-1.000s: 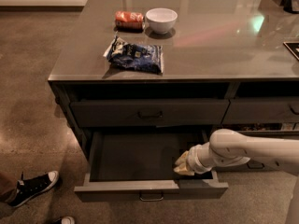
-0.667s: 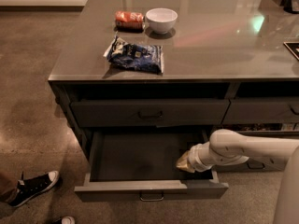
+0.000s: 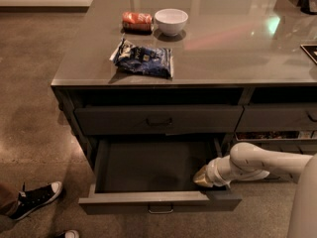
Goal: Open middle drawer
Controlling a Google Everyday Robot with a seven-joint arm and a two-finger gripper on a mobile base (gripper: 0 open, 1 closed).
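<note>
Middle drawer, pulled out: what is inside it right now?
The middle drawer shows only its bare dark floor, with the gripper reaching into its right front corner. The floor beneath the gripper and just behind the front panel is hidden.

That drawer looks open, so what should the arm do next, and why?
Probably pull the middle drawer further out: it stands pulled far out, but the gripper sits inside its front corner, so some pulling seems left.
</note>
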